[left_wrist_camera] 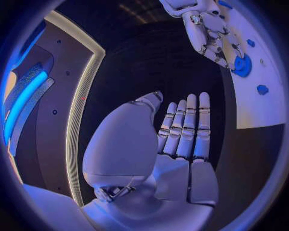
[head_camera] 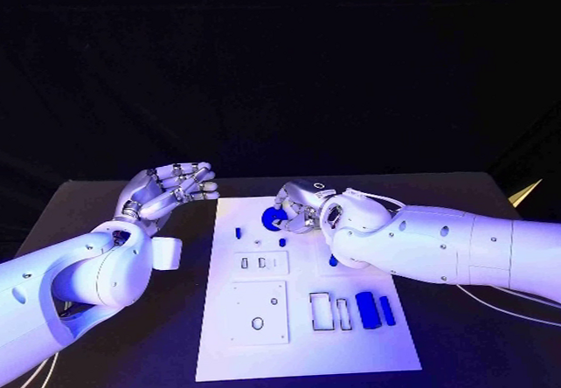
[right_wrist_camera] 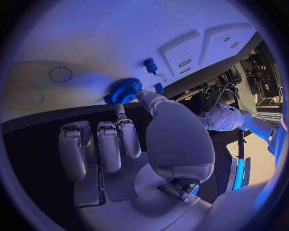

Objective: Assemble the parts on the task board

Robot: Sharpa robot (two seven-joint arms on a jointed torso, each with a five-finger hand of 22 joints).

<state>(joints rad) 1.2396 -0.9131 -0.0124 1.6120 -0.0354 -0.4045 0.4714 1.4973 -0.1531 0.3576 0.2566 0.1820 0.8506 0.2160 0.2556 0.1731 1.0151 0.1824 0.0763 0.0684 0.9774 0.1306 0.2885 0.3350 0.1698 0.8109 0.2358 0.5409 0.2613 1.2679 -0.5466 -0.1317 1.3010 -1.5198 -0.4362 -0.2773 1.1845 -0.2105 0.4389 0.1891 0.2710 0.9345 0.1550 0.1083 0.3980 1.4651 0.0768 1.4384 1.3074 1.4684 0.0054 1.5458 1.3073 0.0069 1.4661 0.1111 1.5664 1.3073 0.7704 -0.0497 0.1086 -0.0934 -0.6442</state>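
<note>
The black table [head_camera: 112, 343] carries the white task board [head_camera: 307, 341], which lies lengthwise away from the robot between its two arms. The right hand [head_camera: 309, 206] is over the far end of the board, and the blue gear [head_camera: 276, 218] sits at its fingertips; in the right wrist view the gear [right_wrist_camera: 124, 90] is pinched between the thumb and one finger, lying flat with its toothed rim outward, while the other fingers [right_wrist_camera: 108, 144] stay curled below it, clear of the part. I judge the gear is being seated on, or lifted from, its spot on the board, though whether it rests on the surface cannot be told. Just past the gear from the right hand stands a small blue peg [right_wrist_camera: 151, 65], with another small blue piece [right_wrist_camera: 158, 87] close beside the thumb. Nearer the robot, in front of the right forearm, blue bars [head_camera: 365, 310] lie beside rectangular slots [head_camera: 322, 310], long axes running along the board. The left hand [head_camera: 166, 189] hangs off the board's left edge, holding nothing, fingers [left_wrist_camera: 188, 126] partly bent and close together. The right hand is plainly nearer the gear, so the next move is its own.
</note>
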